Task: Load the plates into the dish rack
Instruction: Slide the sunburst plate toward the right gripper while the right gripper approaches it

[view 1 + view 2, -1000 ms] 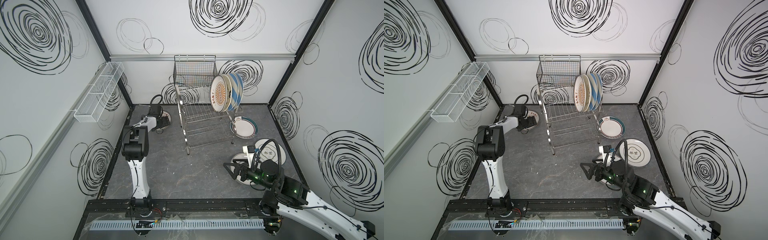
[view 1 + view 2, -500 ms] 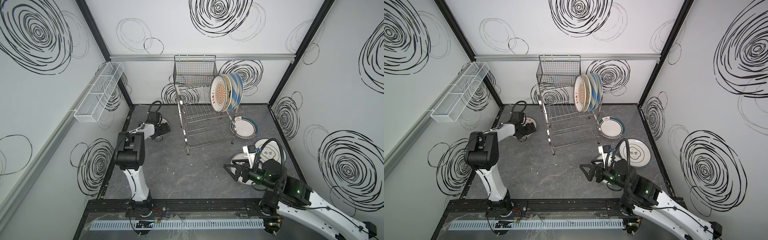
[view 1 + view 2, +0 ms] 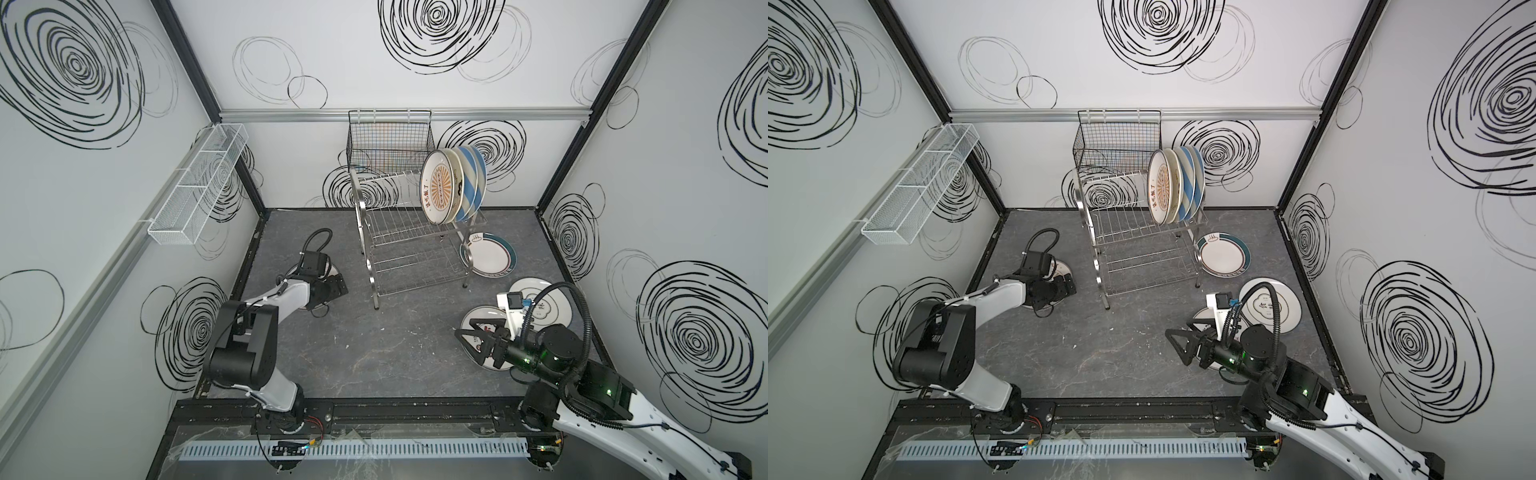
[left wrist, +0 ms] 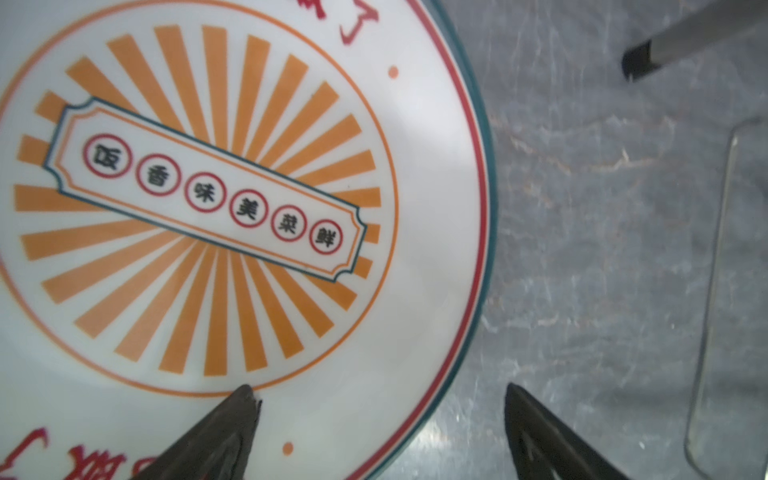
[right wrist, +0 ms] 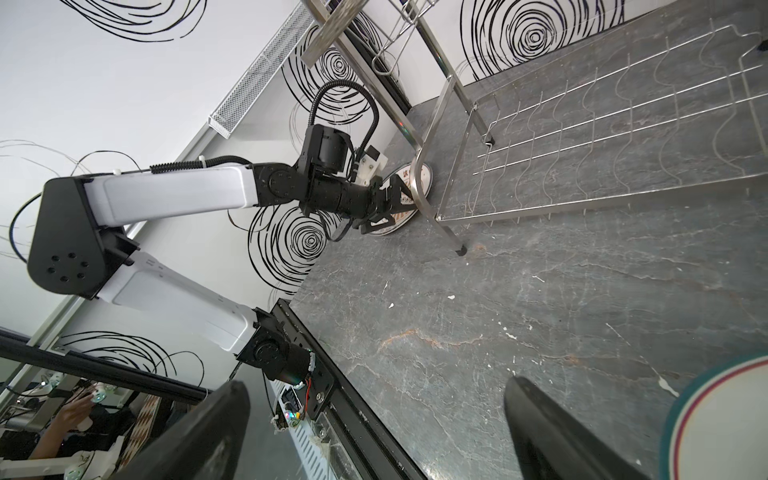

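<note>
Four plates (image 3: 440, 191) stand in the dish rack (image 3: 415, 266), four lie on the floor (image 3: 374, 345); both arms' jaws spread.

A dark grey, marble-veined worktop (image 3: 365, 353) spreads below and past the right end effector (image 3: 468, 347), closed in by white walls (image 3: 345, 54) scrawled with black spiral doodles, under soft, even light. Black corner posts (image 3: 583, 124) and an aluminium rail (image 3: 291, 114) edge the back wall, well beyond the end effector. A black wire basket (image 3: 388, 143) hangs from that rail; a long white mesh tray (image 3: 199, 183) is fixed to the side wall far across from it.
</note>
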`<action>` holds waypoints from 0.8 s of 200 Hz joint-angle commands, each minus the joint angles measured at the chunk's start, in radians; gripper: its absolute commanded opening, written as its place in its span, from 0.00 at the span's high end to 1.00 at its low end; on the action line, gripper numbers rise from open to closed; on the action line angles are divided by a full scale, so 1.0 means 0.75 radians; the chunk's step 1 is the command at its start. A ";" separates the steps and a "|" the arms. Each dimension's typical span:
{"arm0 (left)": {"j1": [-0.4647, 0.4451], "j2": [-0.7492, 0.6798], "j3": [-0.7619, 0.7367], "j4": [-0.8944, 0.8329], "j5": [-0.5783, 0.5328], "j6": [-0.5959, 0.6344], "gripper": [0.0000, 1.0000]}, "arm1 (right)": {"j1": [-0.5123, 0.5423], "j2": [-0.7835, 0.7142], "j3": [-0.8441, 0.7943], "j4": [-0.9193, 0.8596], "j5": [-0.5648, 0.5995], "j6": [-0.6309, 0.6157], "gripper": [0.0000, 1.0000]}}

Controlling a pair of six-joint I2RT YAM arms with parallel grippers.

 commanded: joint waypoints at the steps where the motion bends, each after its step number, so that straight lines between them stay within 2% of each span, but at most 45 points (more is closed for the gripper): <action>1: -0.092 -0.087 -0.074 -0.048 -0.022 -0.092 0.04 | 0.008 -0.045 -0.013 -0.013 0.039 -0.002 0.00; 33: -0.221 -0.224 -0.152 -0.079 -0.057 -0.186 0.04 | 0.007 -0.088 -0.029 -0.014 0.057 0.010 0.00; 61: -0.339 -0.340 -0.246 -0.009 -0.056 -0.315 0.04 | 0.006 -0.078 -0.030 -0.033 0.056 0.014 0.00; 121: -0.620 -0.423 -0.405 0.091 -0.070 -0.492 0.04 | 0.006 -0.043 0.052 -0.132 0.064 0.069 0.00; 160: -0.733 -0.584 -0.545 0.117 -0.091 -0.603 0.04 | 0.007 -0.007 0.091 -0.152 0.091 0.057 0.00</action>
